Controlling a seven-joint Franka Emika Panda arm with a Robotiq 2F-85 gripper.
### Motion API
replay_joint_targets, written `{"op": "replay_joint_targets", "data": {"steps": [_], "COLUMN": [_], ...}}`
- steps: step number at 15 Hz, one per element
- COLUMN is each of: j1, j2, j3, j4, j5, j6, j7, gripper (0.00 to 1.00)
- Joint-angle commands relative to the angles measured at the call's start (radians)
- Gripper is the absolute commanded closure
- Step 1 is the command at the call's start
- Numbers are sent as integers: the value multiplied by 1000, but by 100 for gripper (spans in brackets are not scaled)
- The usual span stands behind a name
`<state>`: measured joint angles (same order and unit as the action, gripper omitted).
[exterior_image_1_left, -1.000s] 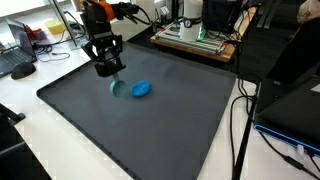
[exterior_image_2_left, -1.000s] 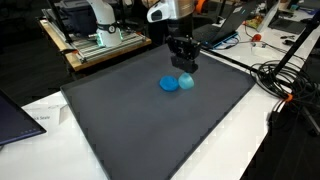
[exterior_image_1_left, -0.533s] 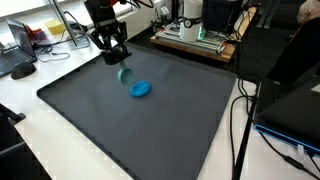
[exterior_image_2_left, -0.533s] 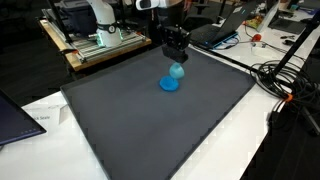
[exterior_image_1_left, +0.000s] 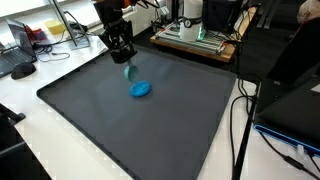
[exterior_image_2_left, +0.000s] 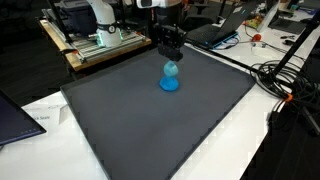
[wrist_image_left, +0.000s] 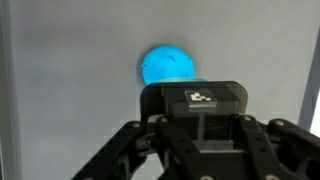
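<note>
My gripper hangs above the dark mat, shut on a small light-teal object that dangles from its fingertips, clear of the mat. Just below and beside it, a flat round blue object lies on the mat. In the wrist view a bright blue round shape shows just past the black gripper body. The fingertips themselves are hidden there.
The mat covers a white table. Equipment with green parts stands behind the mat. Black cables run along one side, and a laptop sits at a corner.
The gripper has stayed well above the mat and moved towards the back of the mat, carrying the teal object with it. The blue object stayed put.
</note>
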<state>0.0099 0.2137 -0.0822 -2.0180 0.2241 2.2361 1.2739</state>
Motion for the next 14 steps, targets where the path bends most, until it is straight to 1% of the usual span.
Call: {"op": "replay_joint_targets", "data": {"steps": [1,4,6,10,12,14], "j1": [8,12,1,-38,-57,-78], "j2": [-44,-50,-59,-90,-108,-127], "j3": [2,1,3,1,-6,-9], "j4": [-51,-67,-77,-123,-151,-172], "j5": [-69,-114,-104,-42,-35,-17], "j6": [0,1,-10,-3,17,-1], "j7": [3,5,-36,-184,-262,-370], "gripper": [78,78,78,78,78,78]}}
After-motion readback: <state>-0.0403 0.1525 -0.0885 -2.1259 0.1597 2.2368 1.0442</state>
